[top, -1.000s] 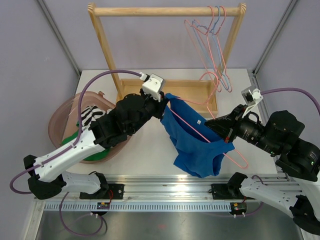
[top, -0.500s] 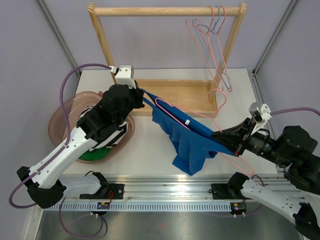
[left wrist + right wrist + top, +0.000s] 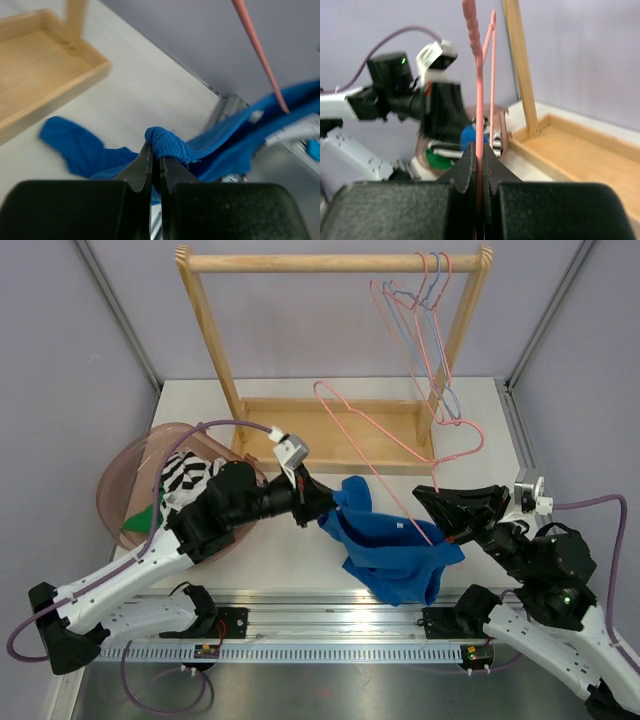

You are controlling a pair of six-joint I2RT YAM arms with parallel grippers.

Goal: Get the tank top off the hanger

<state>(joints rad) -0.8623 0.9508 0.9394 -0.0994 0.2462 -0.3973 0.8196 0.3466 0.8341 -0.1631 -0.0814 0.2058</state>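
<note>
The blue tank top hangs bunched in the air over the table's front middle. My left gripper is shut on its upper left edge; in the left wrist view the blue cloth bulges out of the closed tips. My right gripper is shut on the pink hanger, which stands raised above the cloth, with most of its wire bare. In the right wrist view the pink wire runs up from between the closed tips. One lower end of the hanger still dips into the blue cloth.
A wooden clothes rack with a tray base stands at the back, with several hangers on its right end. A pink basin at left holds striped and green clothes.
The left gripper dropped down and forward with the tank top's edge. The right gripper tilted the hanger up, so the cloth slid off most of the wire.
</note>
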